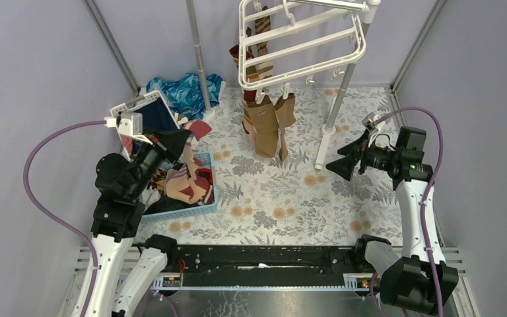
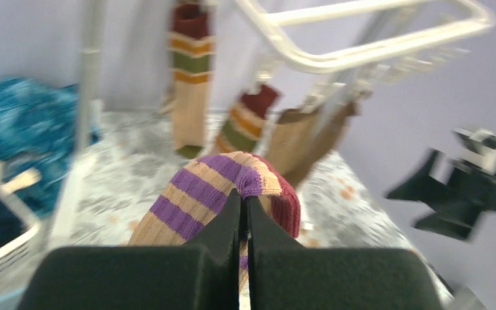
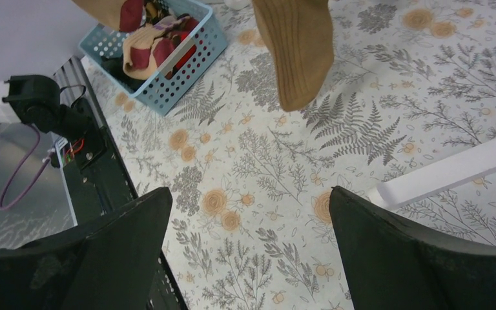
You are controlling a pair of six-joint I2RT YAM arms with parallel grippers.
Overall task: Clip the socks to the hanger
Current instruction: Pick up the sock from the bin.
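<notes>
Striped sock [image 2: 197, 190], purple and tan bands with a dark red toe, is pinched between the fully closed fingers of the left gripper [image 2: 242, 216]. It bulges up just past the tips, and its lower length is hidden behind the fingers. Left wrist view is blurred. In the top view the striped sock trails down into the blue basket [image 1: 204, 203] onto heaped socks [image 1: 185, 181], colours hard to sort.

Right gripper [image 3: 248, 197] is spread wide with nothing in it, over the floral mat [image 3: 232, 161] near the white stand leg [image 3: 445, 171].

Hanger [image 1: 304, 36] sits rear centre, its top cut off by the frame edge. Tan socks [image 1: 267, 125] and brown-yellow-green socks [image 1: 262, 39] hang from it, clips too small to make out. Blue cloth [image 1: 185, 89] and white basket [image 1: 138, 105] are at rear left, beside a thin pole [image 1: 198, 53].

There is open mat between the grippers, below the tan socks. Side walls are close to both arms.
</notes>
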